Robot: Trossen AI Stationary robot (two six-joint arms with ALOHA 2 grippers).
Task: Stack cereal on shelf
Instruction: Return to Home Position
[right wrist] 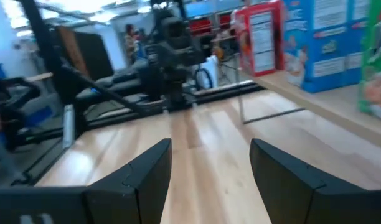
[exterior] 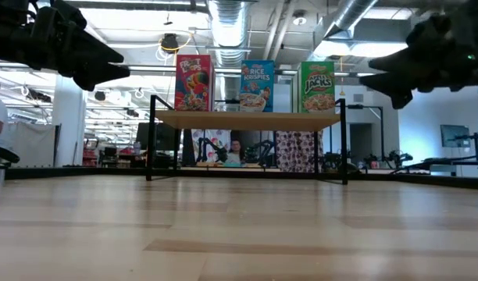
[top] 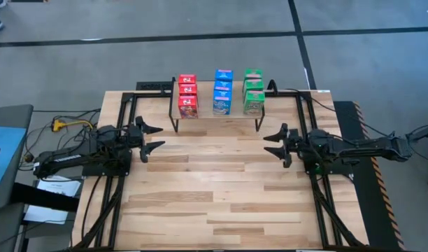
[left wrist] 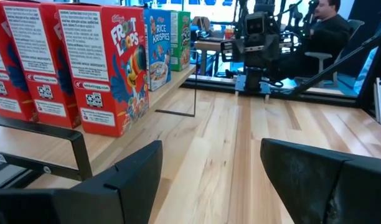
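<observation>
The low shelf [top: 217,115], a light wood top on thin black legs, stands at the table's far middle. On its top stand three rows of cereal boxes on their bases: red boxes [top: 187,96] at the left, blue boxes [top: 222,92] in the middle, green boxes [top: 253,91] at the right. The low view shows the front red [exterior: 193,83], blue [exterior: 257,86] and green [exterior: 317,87] boxes. My left gripper [top: 155,138] is open and empty, near the table's left side. My right gripper [top: 273,143] is open and empty, near the right side.
The slatted wooden tabletop [top: 214,189] lies bare between and in front of the arms. Black frame rails [top: 116,189] run along both sides. A person [left wrist: 330,25] sits beyond the table. Cables and a grey case [top: 8,150] lie left of the table.
</observation>
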